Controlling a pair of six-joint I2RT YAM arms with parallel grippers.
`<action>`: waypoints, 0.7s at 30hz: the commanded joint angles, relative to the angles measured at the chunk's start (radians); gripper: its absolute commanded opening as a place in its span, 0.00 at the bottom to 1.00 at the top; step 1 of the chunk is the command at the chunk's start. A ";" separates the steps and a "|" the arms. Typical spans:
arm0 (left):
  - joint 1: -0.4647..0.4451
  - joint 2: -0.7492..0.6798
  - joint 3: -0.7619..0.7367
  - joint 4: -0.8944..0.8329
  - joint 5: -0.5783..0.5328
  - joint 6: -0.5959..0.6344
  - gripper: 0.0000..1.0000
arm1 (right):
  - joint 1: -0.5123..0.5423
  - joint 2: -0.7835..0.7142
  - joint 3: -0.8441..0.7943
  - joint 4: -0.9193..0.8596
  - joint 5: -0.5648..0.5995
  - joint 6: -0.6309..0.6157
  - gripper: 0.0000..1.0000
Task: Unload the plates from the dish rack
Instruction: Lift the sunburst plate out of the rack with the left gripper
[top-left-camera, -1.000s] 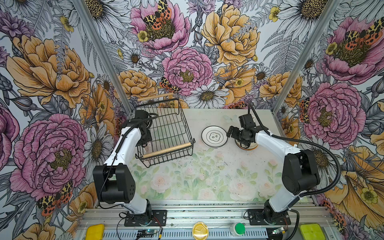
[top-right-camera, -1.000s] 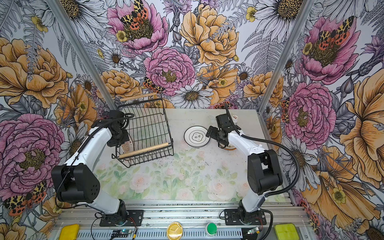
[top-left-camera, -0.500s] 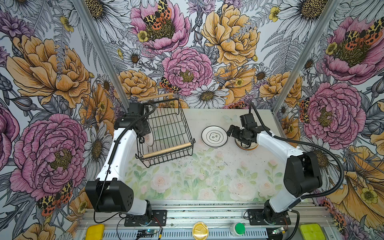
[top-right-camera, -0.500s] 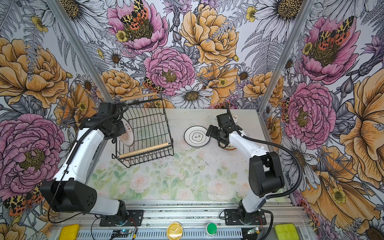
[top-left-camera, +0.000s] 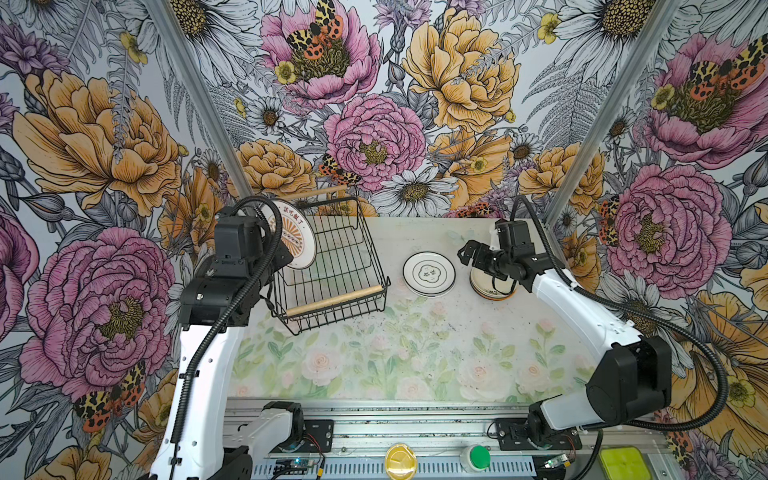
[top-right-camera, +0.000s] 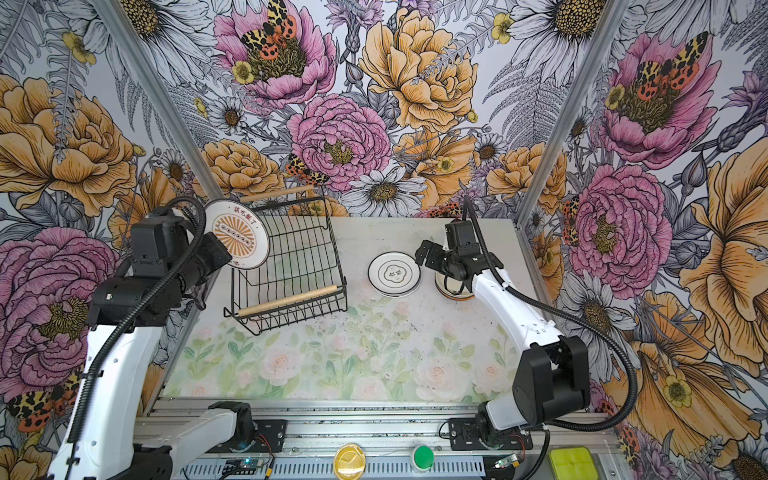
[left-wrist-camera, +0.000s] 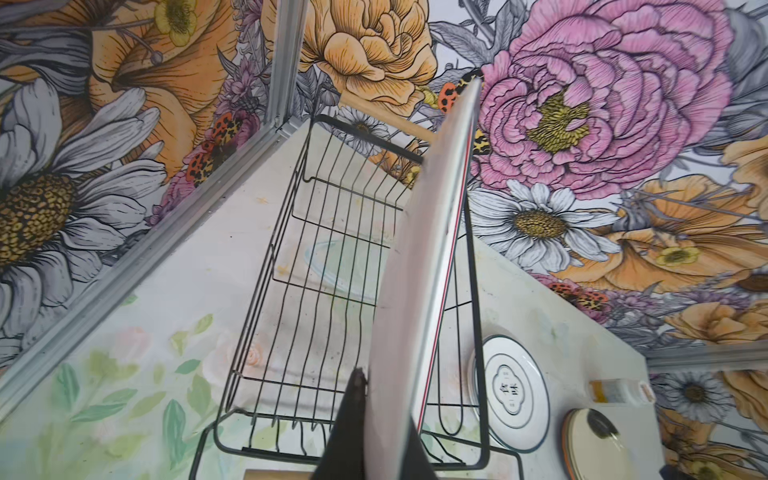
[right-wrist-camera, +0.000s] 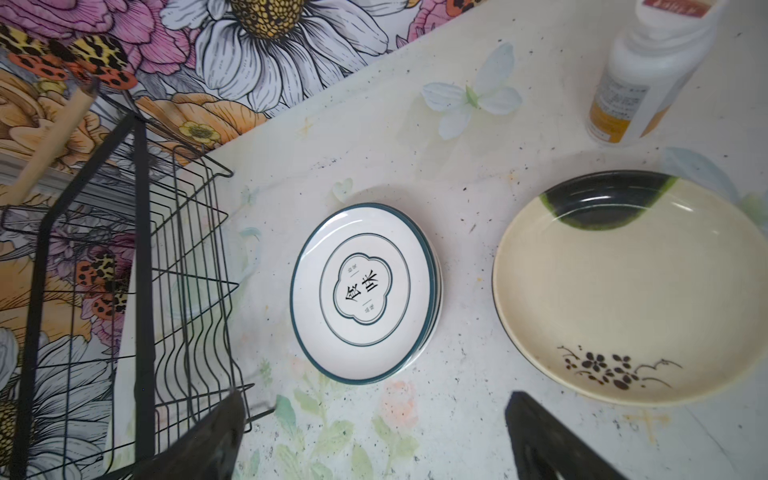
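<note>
Left gripper (left-wrist-camera: 386, 428): clamped on the rim of a round white ceramic plate with an orange sunburst (top-left-camera: 293, 239), held on edge.
Held plate: raised over the left side of the rectangular black wire dish rack with wooden rod handles (top-left-camera: 334, 300).
Right gripper (right-wrist-camera: 376, 405): jaws spread wide, grasping nothing, above the floral table (top-left-camera: 415, 353).
Unloaded plates: white dark-rimmed plate with characters (right-wrist-camera: 365, 291) lying flat, right of the rack; cream plate with black patch and dark blossoms (right-wrist-camera: 623, 291) just beside it.
Bottle: small white plastic bottle (right-wrist-camera: 648, 70) near the cream plate.
</note>
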 joint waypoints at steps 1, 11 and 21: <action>-0.041 -0.060 -0.118 0.190 0.105 -0.152 0.00 | -0.005 -0.098 -0.052 0.069 -0.100 -0.002 0.99; -0.218 -0.088 -0.362 0.522 0.152 -0.372 0.00 | -0.007 -0.284 -0.306 0.475 -0.341 0.190 0.98; -0.328 0.017 -0.476 0.799 0.235 -0.505 0.00 | 0.044 -0.258 -0.444 0.803 -0.378 0.375 0.88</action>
